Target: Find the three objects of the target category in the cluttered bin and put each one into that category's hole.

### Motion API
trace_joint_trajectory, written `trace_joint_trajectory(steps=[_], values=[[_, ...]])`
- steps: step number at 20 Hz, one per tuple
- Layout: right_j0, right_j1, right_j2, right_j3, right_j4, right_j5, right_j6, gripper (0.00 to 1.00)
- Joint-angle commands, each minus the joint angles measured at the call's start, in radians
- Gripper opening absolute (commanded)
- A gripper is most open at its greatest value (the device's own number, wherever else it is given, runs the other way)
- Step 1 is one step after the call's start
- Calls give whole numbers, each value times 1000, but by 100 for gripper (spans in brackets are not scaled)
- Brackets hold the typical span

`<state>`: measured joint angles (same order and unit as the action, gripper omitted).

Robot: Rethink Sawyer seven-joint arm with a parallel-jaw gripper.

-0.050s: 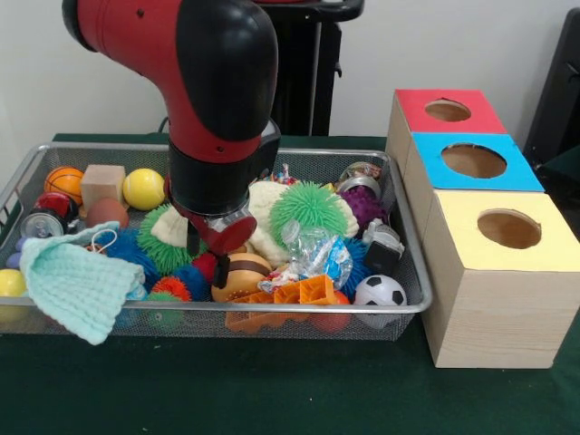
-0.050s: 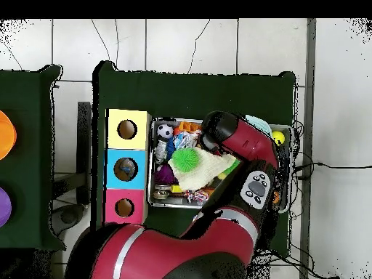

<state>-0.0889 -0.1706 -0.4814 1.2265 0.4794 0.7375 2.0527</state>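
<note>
Front view: red and black arm comes down from the top left of the frame, gripper (image 1: pixel 207 252) low over the middle of the silver wire-mesh bin (image 1: pixel 410 272). Two dark fingers (image 1: pixel 193 237) visible under the wrist, with a red round thing between or right behind them; cannot tell if they are clamped on it or apart.

Bin contents, front view:
- light teal knitted cloth (image 1: pixel 74 283) draped over the lower left rim
- bright green spiky rubber ball (image 1: pixel 306 207) centre right, sitting on a cream fabric piece (image 1: pixel 263 207)
- black and white mini soccer ball (image 1: pixel 381 291) in the lower right corner
- orange plastic lattice piece (image 1: pixel 299 294) against the front wall
- tan and brown toy hamburger (image 1: pixel 240 275) just below the gripper
- yellow smooth ball (image 1: pixel 143 188), tan wooden cube (image 1: pixel 102 183) and orange mini basketball (image 1: pixel 63 180) along the upper left
- purple spiky ball (image 1: pixel 365 205) upper right, crumpled clear plastic wrapper (image 1: pixel 317 251) below the green one

Right of the bin: three wooden boxes in a row, each with a round hole in its lid: red-topped box (image 1: pixel 449 111) at the top, blue-topped box (image 1: pixel 473 161) in the middle, yellow-topped box (image 1: pixel 506 231) lowest. Holes look empty in the front view.

Overhead view: the arm covers the right half of the bin; gripper hidden under it.
</note>
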Motion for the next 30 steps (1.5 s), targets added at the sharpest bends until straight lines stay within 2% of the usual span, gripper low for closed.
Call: trace_joint_trajectory(steps=[1,8,14,17,30], values=[[15,19,118,32,57,-45,265,100],[54,-30,123,110,101,-75,286,100],[78,-71,97,119,126,-9,303,100],[93,-74,91,112,144,14,326,100],[120,-49,95,119,179,-27,321,100]])
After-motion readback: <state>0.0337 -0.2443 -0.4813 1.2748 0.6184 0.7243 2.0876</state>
